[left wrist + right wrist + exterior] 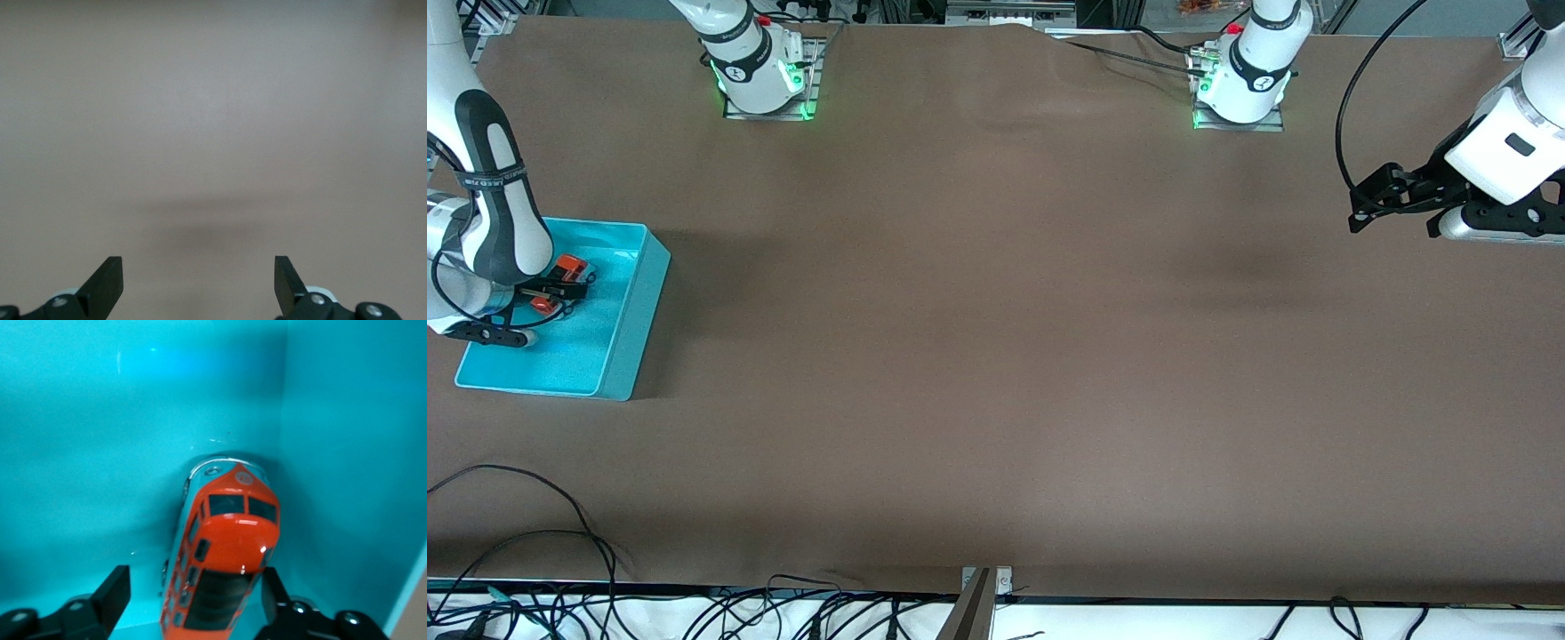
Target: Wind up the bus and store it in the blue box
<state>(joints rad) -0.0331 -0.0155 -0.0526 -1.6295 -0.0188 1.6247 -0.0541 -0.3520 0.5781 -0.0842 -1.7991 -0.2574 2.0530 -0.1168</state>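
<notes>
The bus (572,266), orange-red with a dark roof panel, lies in the blue box (636,329) at the right arm's end of the table. In the right wrist view the bus (230,533) rests on the box floor (133,420) close to a wall, its front pointing away from the gripper. My right gripper (560,289) is down inside the box, open, its fingers either side of the bus's rear (195,587); one finger is against the bus, the other stands apart. My left gripper (1354,209) is open and empty over bare table at the left arm's end (199,280).
The brown table (996,356) stretches between the two arms with nothing on it. Cables hang along the edge nearest the front camera (534,569). The arm bases (760,80) stand along the table's edge at the robots' side.
</notes>
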